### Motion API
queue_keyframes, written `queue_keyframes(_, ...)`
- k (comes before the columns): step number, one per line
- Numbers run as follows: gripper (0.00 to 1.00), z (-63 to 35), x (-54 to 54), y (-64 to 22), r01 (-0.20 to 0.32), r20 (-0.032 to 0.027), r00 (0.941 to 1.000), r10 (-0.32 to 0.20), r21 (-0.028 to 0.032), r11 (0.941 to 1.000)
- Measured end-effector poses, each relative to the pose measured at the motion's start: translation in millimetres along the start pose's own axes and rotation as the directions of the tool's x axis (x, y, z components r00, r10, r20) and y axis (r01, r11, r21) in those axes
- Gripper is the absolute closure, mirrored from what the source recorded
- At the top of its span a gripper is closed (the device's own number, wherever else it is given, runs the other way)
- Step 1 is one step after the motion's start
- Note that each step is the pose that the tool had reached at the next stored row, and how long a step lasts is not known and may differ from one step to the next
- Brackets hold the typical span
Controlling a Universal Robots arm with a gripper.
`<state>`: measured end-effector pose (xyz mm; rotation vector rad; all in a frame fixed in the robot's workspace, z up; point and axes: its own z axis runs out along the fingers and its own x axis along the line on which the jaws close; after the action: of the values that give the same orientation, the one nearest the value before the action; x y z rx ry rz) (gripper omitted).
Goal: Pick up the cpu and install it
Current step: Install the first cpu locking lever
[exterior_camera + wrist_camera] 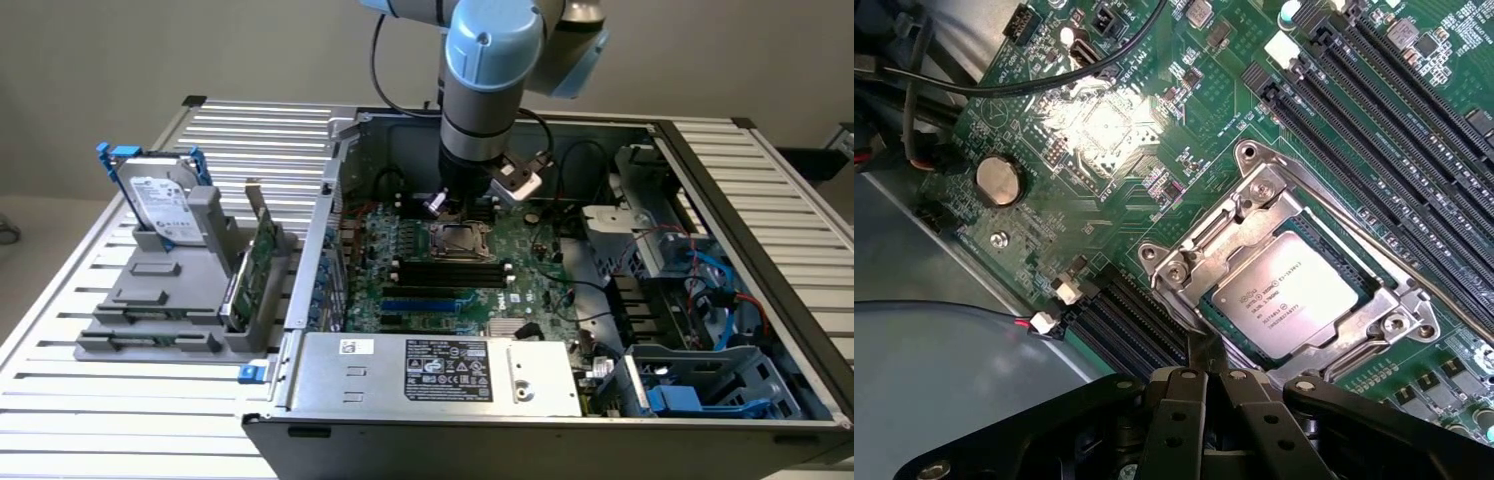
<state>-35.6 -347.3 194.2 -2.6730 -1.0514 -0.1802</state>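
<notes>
The cpu, a small flat square silver-grey metal chip, is seen seated in the steel socket frame (installation seemingly under way); the black gripper, closed and empty, is poised just beside it.

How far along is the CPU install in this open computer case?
Done: the small flat silver-grey square cpu already lies in the metal-framed socket on the green motherboard. In hand: nothing visible; the black gripper is shut beside the socket. Left: whether the socket is latched, I cannot tell.
</notes>
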Motion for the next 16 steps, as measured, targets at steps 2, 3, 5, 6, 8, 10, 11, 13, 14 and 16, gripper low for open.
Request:
queue_keyframes(2,0.89,0.0,0.0,0.0,0.000,0.0003,1.0000,0.000,-0.0001,1.0000)
queue_keyframes(3,0.89,-0.1,0.0,0.0,0.000,0.0004,1.0000,0.000,-0.0001,1.0000)
queue_keyframes(5,0.89,-0.2,0.1,-0.1,0.000,0.0003,1.0000,0.000,0.0001,1.0000)
queue_keyframes(6,0.89,-0.3,0.1,-0.1,0.001,0.0002,1.0000,-0.001,0.0002,1.0000)
queue_keyframes(8,0.89,-0.3,0.1,-0.1,0.001,0.0004,1.0000,-0.001,0.0002,1.0000)
queue_keyframes(10,0.89,-0.4,0.2,-0.2,0.002,0.0007,1.0000,-0.002,0.0002,1.0000)
queue_keyframes(11,0.89,-0.4,0.3,-0.2,0.002,0.0010,1.0000,-0.002,0.0001,1.0000)
queue_keyframes(13,0.89,-0.3,0.6,-0.4,0.002,0.0013,1.0000,-0.002,0.0000,1.0000)
queue_keyframes(14,0.89,-0.3,0.7,-0.5,0.002,0.0015,1.0000,-0.002,-0.0002,1.0000)
queue_keyframes(16,0.89,-0.1,1.2,-0.6,0.002,0.0018,1.0000,-0.002,-0.0004,1.0000)
